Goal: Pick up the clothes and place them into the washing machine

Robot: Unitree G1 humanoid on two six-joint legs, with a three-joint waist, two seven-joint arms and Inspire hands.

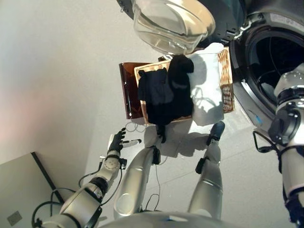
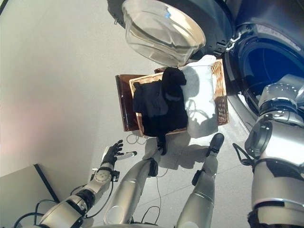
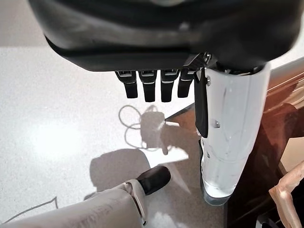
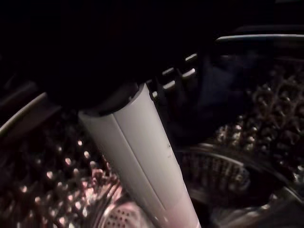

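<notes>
A wicker basket [image 1: 228, 80] stands on the floor in front of the washing machine [image 1: 247, 102]. Black clothes [image 1: 164, 92] are heaped in it and hang over its near rim, with a white cloth [image 1: 206, 88] beside them. My right arm reaches into the drum [image 1: 275, 59], so the eye views hide that hand. In the right wrist view the right hand [image 4: 142, 156] is inside the studded drum, thumb and fingers straight, with a dark blue cloth [image 4: 223, 85] lying just past the fingers. My left hand [image 1: 116, 141] hangs open and empty over the floor, left of the basket.
The machine's round glass door [image 1: 173, 21] stands open above the basket's far side. A brown board [image 1: 127, 90] lies under the basket's left edge. The shadow of a cable loops on the floor near it. A grey panel [image 1: 19, 190] sits at lower left.
</notes>
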